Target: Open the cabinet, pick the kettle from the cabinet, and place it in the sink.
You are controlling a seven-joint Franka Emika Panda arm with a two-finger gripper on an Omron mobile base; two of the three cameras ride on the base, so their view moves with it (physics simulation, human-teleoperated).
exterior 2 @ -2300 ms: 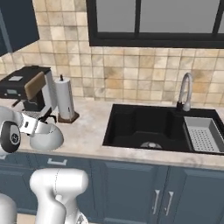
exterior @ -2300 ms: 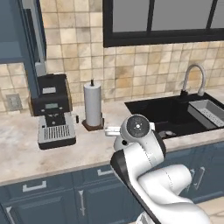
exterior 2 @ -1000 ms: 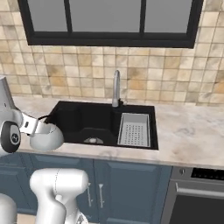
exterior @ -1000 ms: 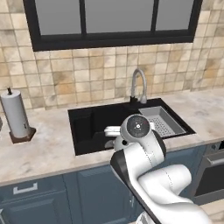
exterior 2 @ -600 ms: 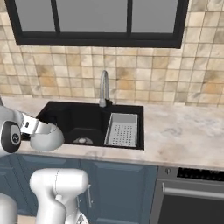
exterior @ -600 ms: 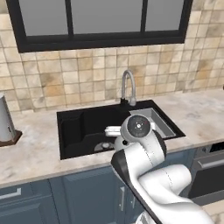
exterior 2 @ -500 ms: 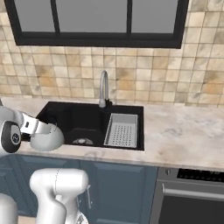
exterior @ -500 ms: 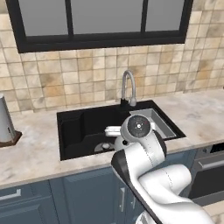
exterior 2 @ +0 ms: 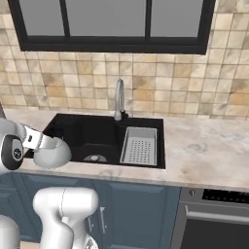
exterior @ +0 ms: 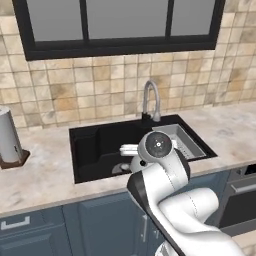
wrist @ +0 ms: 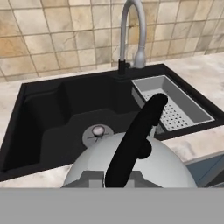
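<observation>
A tiled kitchen wall with a dark window rises behind a marble worktop [exterior 2: 204,146] and its black sink [exterior 2: 92,131]. The hand [exterior 2: 36,141] is clamped tight on the kettle [exterior 2: 51,153], holding it above the sink's near rim, the black handle [wrist: 133,138] arching over the lid. A grey strainer tray [exterior 2: 140,145] sits in the sink's right part, beside the tap [exterior 2: 118,99].

Open sink [wrist: 52,118] basin ahead; faucet [wrist: 131,33] and strainer tray [wrist: 175,103] rightward.

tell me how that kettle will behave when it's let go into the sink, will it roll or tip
The kettle looks rigid; its rounded body could rock or roll if set down tilted. The arched black handle raises its top, so tipping seems possible. The sink floor looks smooth, so it may slide.
</observation>
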